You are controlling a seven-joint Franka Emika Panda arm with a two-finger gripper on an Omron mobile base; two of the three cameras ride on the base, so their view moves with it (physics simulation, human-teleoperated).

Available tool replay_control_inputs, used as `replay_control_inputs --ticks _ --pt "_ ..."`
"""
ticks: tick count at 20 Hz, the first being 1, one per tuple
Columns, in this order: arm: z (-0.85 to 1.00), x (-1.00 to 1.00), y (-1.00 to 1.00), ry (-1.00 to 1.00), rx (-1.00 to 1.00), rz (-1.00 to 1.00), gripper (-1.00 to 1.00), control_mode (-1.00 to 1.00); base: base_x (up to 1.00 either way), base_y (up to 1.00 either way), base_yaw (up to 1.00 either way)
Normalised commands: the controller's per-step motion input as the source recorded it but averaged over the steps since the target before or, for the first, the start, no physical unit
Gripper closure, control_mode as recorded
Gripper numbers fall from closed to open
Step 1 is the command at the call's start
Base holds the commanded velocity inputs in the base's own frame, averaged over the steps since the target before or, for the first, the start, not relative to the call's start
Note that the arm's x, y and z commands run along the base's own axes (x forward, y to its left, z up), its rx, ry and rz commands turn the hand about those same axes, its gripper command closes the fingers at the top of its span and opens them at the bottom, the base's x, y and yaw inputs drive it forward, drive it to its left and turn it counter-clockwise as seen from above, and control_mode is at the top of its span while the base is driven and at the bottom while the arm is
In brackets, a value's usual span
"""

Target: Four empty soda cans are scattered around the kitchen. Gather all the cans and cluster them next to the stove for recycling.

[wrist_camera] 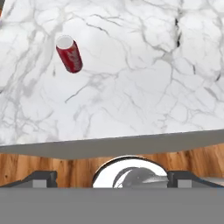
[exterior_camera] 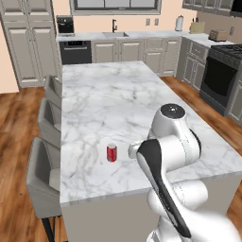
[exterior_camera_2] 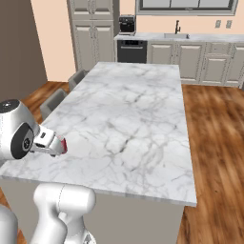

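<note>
Marble island counter [exterior_camera: 108, 104] carries one upright red soda can [exterior_camera: 111, 152] near its front edge, well apart from the stove [exterior_camera: 222, 75]. The gripper [wrist_camera: 112, 177] is spread wide, nothing held; gathering is judged barely begun.

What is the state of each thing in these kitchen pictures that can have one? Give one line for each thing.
red soda can: upright on the marble island, not held
gripper: open, holding nothing, apart from the can
stove: oven door shut, at the right wall
dishwasher: door shut
lower cabinets: doors shut
island stools: pushed in along the island's left side
</note>
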Motion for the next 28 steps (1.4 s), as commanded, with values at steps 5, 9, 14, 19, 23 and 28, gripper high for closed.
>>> replay_control_inputs --ticks 5,9,14,19,23,28 --pt "0.14 0.53 0.32 -0.13 -0.17 0.29 -1.0 -1.0 0.0 0.0 0.0" --pt "-0.11 0.05 -0.33 0.01 0.03 0.12 -1.0 -1.0 0.0 0.0 0.0" --pt "-0.04 0.08 -0.07 -0.02 0.06 0.32 -1.0 -1.0 0.0 0.0 0.0" --pt "0.05 0.08 0.02 -0.03 0.01 0.22 -1.0 -1.0 0.0 0.0 0.0" --pt "-0.17 0.6 0.12 -0.03 0.0 -0.09 -1.0 -1.0 0.0 0.0 0.0" --pt "-0.05 0.56 0.18 0.0 0.0 -0.35 -1.0 -1.0 0.0 0.0 0.0"
